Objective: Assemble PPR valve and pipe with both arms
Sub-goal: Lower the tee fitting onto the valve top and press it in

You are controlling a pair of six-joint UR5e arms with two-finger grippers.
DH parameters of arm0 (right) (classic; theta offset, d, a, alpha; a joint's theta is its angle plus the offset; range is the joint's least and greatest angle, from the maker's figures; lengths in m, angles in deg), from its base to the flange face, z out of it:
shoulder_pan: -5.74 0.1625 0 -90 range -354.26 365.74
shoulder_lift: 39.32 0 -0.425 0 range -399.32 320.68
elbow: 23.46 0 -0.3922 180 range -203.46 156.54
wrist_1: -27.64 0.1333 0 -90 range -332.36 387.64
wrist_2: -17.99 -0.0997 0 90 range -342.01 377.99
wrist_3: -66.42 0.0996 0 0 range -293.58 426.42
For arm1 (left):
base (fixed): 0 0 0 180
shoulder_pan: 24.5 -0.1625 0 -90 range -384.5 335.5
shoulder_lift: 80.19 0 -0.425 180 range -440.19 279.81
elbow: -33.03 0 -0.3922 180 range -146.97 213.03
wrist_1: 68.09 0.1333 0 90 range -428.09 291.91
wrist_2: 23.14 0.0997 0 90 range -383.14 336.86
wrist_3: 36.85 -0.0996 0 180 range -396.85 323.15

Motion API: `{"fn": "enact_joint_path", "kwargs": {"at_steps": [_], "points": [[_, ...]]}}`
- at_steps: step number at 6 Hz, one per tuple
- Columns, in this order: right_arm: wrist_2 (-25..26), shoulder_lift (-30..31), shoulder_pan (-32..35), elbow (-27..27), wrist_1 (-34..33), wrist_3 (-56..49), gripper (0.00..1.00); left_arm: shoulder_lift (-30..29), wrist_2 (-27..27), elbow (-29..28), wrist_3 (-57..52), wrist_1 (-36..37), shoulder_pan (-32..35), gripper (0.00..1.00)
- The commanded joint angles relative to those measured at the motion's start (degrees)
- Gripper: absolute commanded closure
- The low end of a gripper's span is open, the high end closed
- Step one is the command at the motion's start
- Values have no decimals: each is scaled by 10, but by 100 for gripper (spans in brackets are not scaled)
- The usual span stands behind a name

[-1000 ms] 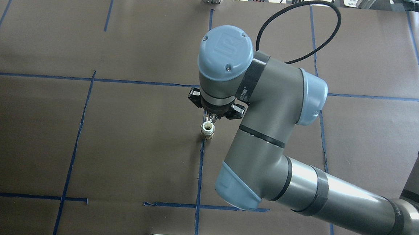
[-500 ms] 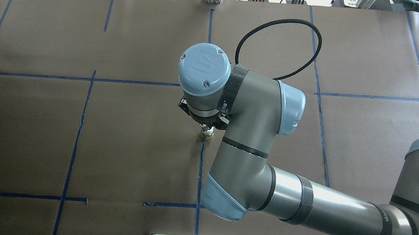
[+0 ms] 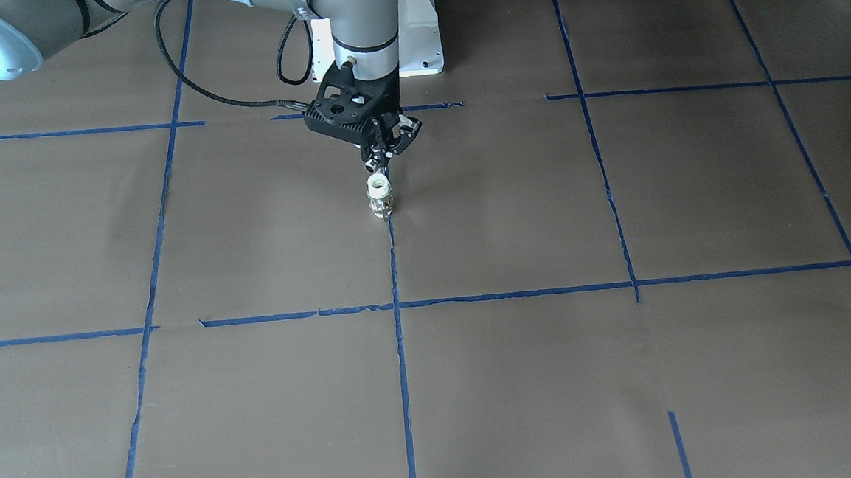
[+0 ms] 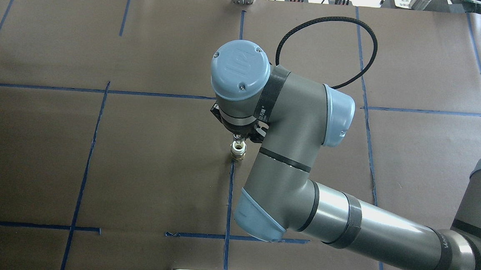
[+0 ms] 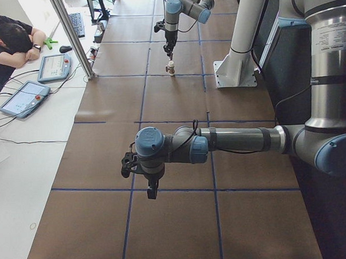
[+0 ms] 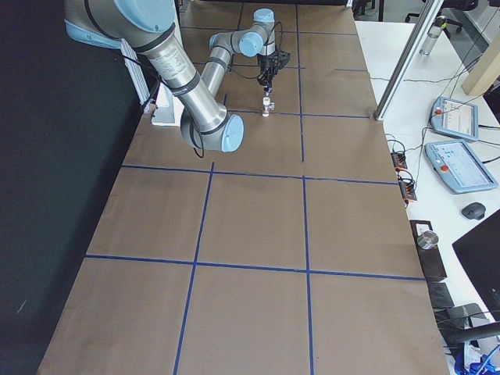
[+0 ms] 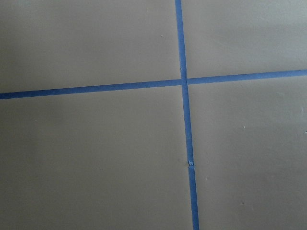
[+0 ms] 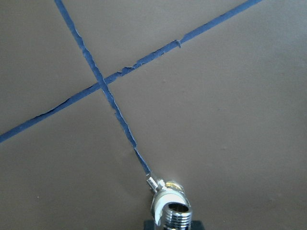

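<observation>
A small white pipe fitting with a brass base stands upright on a blue tape line in mid-table. It also shows in the overhead view. My right gripper hangs straight down just above it, shut on a chrome threaded valve piece. The overhead view shows this gripper mostly hidden under the wrist. My left gripper shows only in the exterior left view, low over bare table far from the fitting; I cannot tell if it is open. The left wrist view shows only tape lines.
The brown table cover carries a blue tape grid. The white pedestal base stands behind the right gripper. A metal post, tablets and a person are along the far table edge.
My right wrist moved left and down onto the fitting, turning as it went. It has since moved back slightly, so the fitting's white top shows again. The fitting has not moved.
</observation>
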Motion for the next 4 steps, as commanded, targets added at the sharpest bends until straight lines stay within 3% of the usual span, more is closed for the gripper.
{"fn": "enact_joint_path", "kwargs": {"at_steps": [1,4], "points": [[-2,0,7,15,11,7,100,0,0,1,0,0,0,0],[-2,0,4,23,11,7,100,0,0,0,0,0,-1,0]]}}
